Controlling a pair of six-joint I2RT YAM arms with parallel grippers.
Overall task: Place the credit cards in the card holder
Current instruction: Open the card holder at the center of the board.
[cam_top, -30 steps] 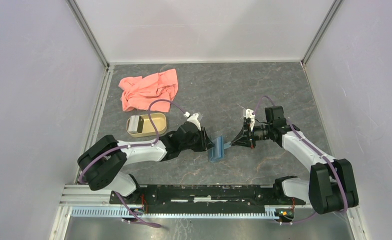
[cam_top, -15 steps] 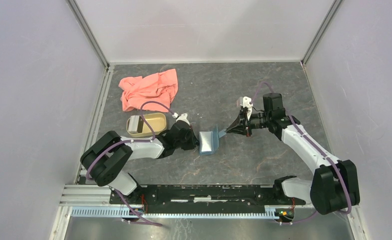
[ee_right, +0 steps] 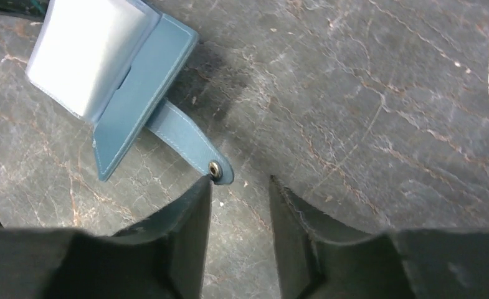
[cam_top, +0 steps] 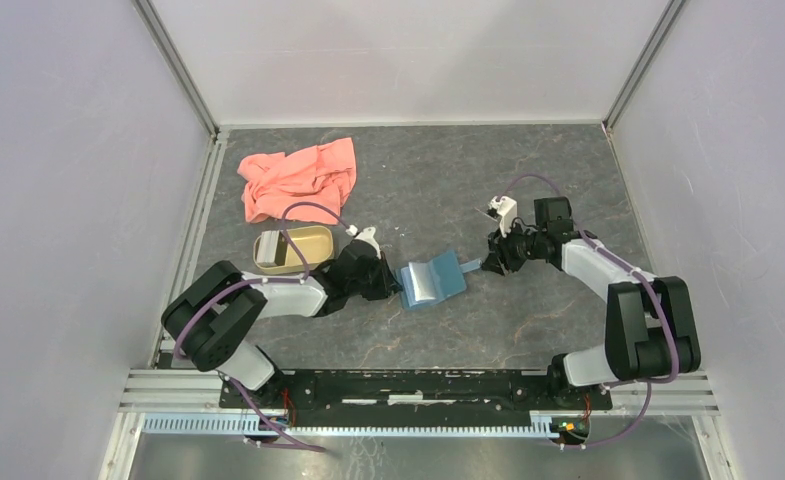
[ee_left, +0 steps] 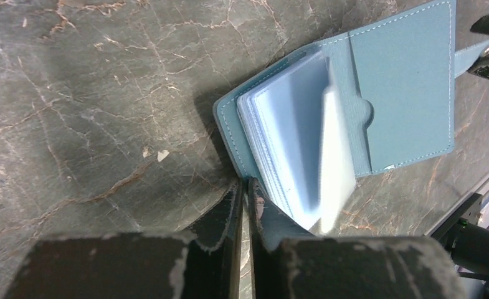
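Observation:
The teal card holder (cam_top: pixel 434 281) lies open on the table between both arms, its pale clear sleeves (ee_left: pixel 291 124) fanned up. My left gripper (ee_left: pixel 243 182) is shut, its tips pinching the near corner of the holder's left cover (ee_left: pixel 229 134). In the top view that left gripper (cam_top: pixel 396 283) sits at the holder's left edge. My right gripper (ee_right: pixel 240 179) stands open just off the snap tab (ee_right: pixel 215 169), which touches the left fingertip; nothing lies between the fingers. The right gripper (cam_top: pixel 486 265) is at the holder's right end. A pale rectangle (cam_top: pixel 273 250), seemingly one of the credit cards, lies in a tan dish.
The tan oval dish (cam_top: pixel 313 236) sits left of the left wrist, partly crossed by its cable. A salmon-pink cloth (cam_top: pixel 298 177) lies crumpled at the back left. White walls (cam_top: pixel 68 200) close in the table on three sides.
The right gripper has opened and let go of the snap tab. The holder's right flap has swung outward, so the holder now lies open. The left gripper has closed on it.

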